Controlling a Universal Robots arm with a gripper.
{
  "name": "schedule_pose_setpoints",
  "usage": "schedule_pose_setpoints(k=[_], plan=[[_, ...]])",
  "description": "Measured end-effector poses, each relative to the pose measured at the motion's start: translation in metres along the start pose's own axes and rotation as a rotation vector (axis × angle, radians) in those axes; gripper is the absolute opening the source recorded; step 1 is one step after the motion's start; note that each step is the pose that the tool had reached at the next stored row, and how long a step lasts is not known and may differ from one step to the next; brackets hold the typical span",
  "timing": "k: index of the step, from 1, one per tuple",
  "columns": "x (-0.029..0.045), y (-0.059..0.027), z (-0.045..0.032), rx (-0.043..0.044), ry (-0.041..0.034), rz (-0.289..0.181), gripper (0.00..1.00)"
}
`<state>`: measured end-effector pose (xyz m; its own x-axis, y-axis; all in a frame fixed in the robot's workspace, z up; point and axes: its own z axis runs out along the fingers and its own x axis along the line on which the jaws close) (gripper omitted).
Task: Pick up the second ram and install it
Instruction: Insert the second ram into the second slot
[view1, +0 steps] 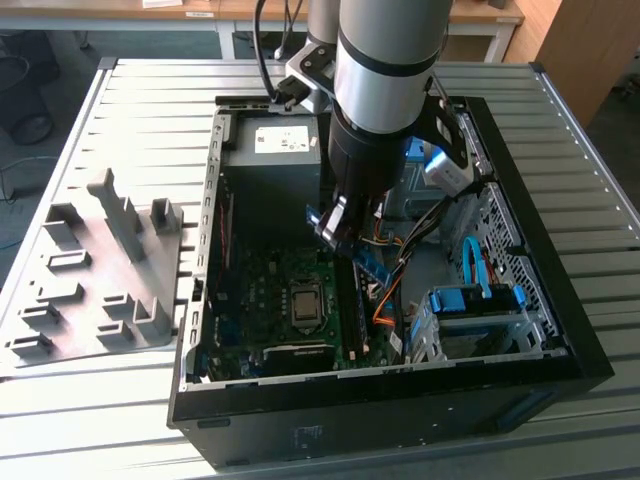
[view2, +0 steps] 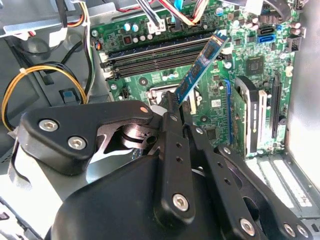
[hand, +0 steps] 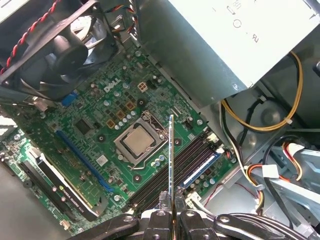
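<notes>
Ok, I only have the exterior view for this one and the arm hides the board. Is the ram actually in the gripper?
Observer: Yes. In both wrist views the gripper is shut on one end of the ram.
Operator: Is it seated?
Observer: No. In the second wrist view it is held tilted above the sockets, not in one.
Operator: Lined up with them?
Observer: Not by the look of it. In the first wrist view the ram shows edge-on and appears to cross the sockets at an angle rather than lie along them.
</notes>
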<state>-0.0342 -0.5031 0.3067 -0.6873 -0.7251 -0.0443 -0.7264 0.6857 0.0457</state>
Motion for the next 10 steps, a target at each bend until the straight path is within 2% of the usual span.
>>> schedule_pose_setpoints(k=[10], plan=[[0.0, 0.0, 0.0002, 0.0015, -0.0016, 0.033, 0.14]])
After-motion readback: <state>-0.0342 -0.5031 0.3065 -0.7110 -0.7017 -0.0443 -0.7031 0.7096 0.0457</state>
